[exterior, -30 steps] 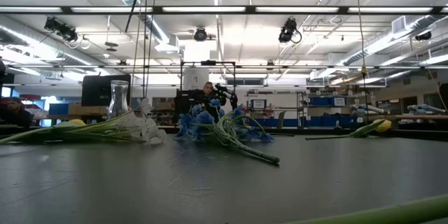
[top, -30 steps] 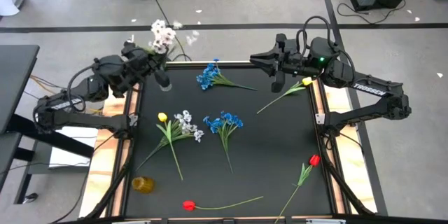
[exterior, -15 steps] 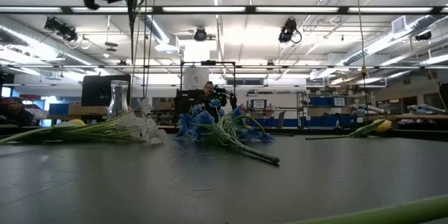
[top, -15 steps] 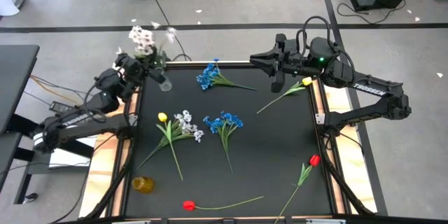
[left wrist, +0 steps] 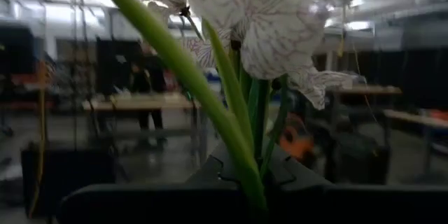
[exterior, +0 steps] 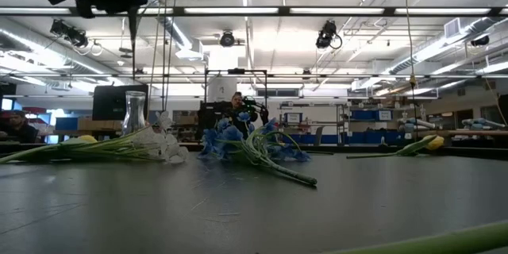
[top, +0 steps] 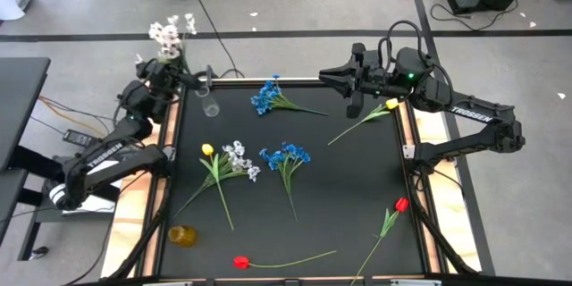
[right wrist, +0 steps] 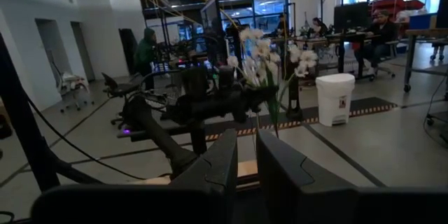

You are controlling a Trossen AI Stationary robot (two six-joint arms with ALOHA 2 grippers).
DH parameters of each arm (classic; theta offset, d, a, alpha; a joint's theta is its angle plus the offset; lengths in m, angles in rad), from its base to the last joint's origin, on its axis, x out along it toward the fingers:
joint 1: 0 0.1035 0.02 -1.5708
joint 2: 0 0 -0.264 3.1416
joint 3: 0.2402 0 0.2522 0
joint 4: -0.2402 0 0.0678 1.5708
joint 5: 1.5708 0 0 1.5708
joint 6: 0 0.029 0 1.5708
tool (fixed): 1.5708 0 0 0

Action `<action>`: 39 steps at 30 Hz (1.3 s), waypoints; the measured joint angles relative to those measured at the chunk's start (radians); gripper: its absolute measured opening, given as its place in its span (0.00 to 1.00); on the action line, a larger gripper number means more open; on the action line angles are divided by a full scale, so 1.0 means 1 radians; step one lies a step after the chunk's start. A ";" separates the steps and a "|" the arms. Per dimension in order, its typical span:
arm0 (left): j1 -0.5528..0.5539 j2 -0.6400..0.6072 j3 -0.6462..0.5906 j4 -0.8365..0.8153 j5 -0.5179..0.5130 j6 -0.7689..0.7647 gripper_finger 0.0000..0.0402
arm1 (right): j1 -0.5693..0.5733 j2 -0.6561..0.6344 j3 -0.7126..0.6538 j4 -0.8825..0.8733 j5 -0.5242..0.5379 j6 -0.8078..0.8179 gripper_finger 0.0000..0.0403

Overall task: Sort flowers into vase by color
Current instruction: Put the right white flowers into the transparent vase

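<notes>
High view: the left gripper (top: pixel 164 73) is clamped on a white-blossomed artificial stem with a thin green stalk (top: pixel 168 36), held upright just beside the small clear glass vase (top: pixel 209 105) at the black mat's (top: pixel 349 188) far corner. The right gripper (top: pixel 338 78) hovers with fingers nearly together, holding nothing, near a single yellow tulip (top: pixel 391 105) and a blue blossom cluster (top: pixel 265 96)

- You see a grey concrete floor (top: pixel 295 0) with dark lines.
- Long bright ceiling lights (exterior: pixel 317 10) shine above you.
- A white bin (right wrist: pixel 337 99) stands near desks.
</notes>
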 joint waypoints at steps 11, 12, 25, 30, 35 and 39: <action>0.054 0.036 -0.001 -0.108 0.078 -0.049 0.02 | 0.000 0.000 0.000 0.000 0.000 0.000 0.16; 0.054 0.043 -0.010 -0.099 0.084 -0.058 0.02 | 0.000 0.000 0.000 0.000 0.000 0.000 0.16; 0.080 0.062 -0.236 0.146 0.128 -0.095 0.03 | 0.000 0.000 0.000 0.000 0.000 0.000 0.16; 0.080 0.062 -0.261 0.157 0.128 -0.069 0.09 | 0.000 0.000 0.000 0.000 0.000 0.000 0.16; 0.080 0.085 -0.261 0.159 0.127 -0.078 0.22 | 0.000 0.000 0.000 0.000 0.000 0.000 0.16; 0.080 0.123 -0.261 0.161 0.123 -0.095 0.34 | 0.000 0.000 0.000 0.000 0.000 0.000 0.16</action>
